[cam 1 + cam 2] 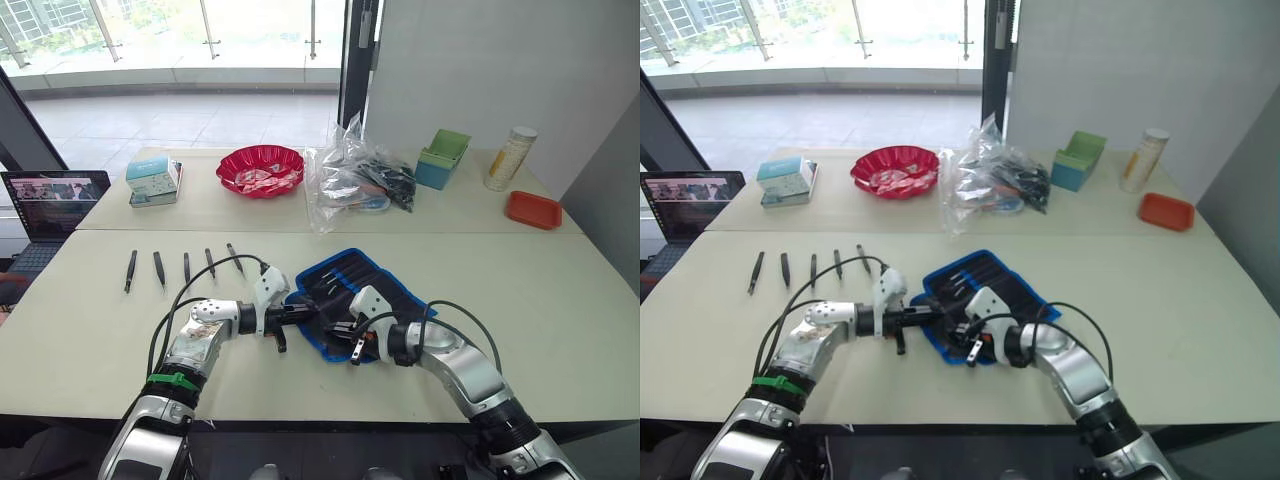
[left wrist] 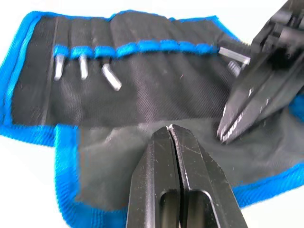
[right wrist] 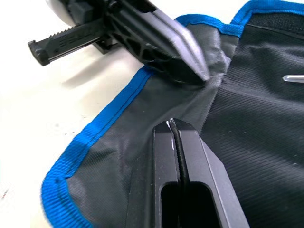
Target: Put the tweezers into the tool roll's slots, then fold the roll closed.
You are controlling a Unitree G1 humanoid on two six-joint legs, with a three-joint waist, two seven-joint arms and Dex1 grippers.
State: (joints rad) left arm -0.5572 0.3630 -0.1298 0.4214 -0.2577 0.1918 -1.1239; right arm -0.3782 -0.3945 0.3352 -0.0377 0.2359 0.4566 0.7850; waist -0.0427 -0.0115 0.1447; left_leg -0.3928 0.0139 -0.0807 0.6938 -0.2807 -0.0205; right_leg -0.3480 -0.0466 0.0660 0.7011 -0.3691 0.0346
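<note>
A: Folding now looks like the main risk to me. Five tweezers [image 1: 184, 267] lie in a row on the bench [image 1: 560, 300] at about ten o'clock from the tool roll [image 1: 352, 290], well apart from it, and none has gone into a slot. Closing the roll first would leave them outside.

B: Agreed. Both end effectors sit on the thin inner flap; a pull from either could drag the whole roll, or crease the flap over the slots [image 2: 142, 47] and block them.

A: How do the arms stand?

B: Both forearms lie low over the bench, reaching inward toward each other. The left end effector [image 2: 171, 130] comes in from nine o'clock, fingers pressed together, tip resting on the flap; I judge it grips nothing. The right end effector [image 3: 175, 124] comes from four o'clock, fingers likewise closed, tip on the fabric near the blue edging [image 3: 95, 137].

A: And those silvery ends in the slots?

B: Other tools, I'd guess; not the black tweezers.
</note>
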